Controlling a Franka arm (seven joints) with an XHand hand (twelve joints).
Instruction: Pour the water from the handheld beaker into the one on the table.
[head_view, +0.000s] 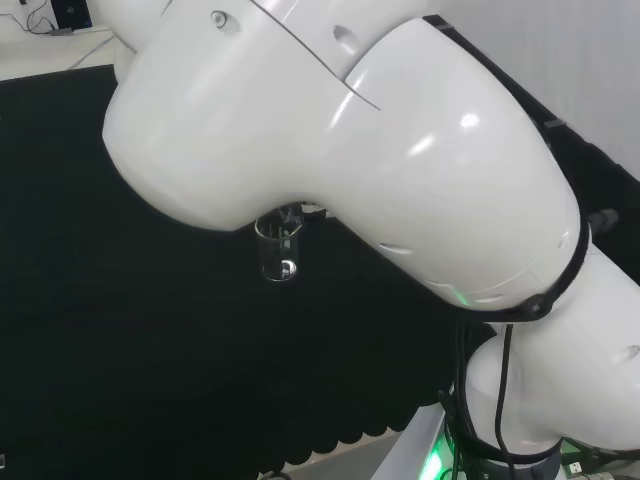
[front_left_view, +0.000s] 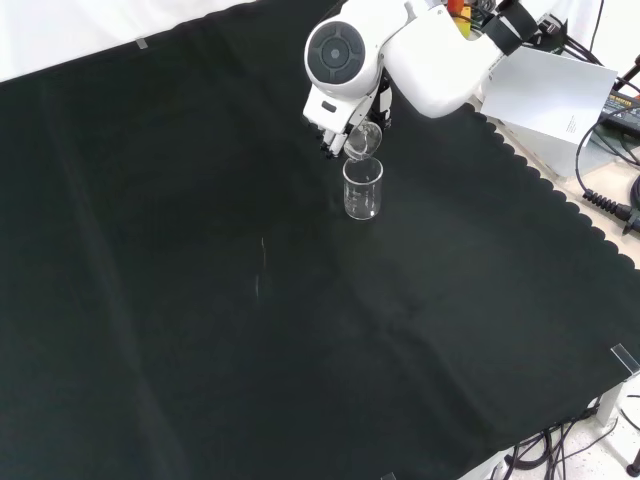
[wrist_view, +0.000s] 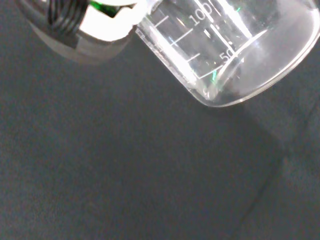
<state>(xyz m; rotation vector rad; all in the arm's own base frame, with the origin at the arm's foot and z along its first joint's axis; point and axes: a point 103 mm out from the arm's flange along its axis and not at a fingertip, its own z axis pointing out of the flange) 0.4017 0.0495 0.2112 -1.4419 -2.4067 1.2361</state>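
Handheld beaker (front_left_view: 363, 141) tipped over table beaker (front_left_view: 363, 188) below hand (front_left_view: 328, 135); finger state: cannot tell. My worry: lip off-centre, water spills onto cloth (front_left_view: 200, 300).

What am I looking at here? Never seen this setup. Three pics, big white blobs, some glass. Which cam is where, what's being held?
It is one white robot arm at a bench covered with black cloth. The big white shapes are the arm's own links.

The head view looks from behind and above the arm's base. The front view looks down on the cloth from the opposite side, with the arm coming in from the top. The wrist view sits at the wrist, so things there look close and large.

On the cloth stands one clear beaker, upright. Right above it in the front view, a second beaker is held tilted, its mouth over the standing one, in a pouring position. The wrist view shows that held glass close up, with its printed scale. The hand is mostly hidden behind the arm, so its fingers cannot be judged.
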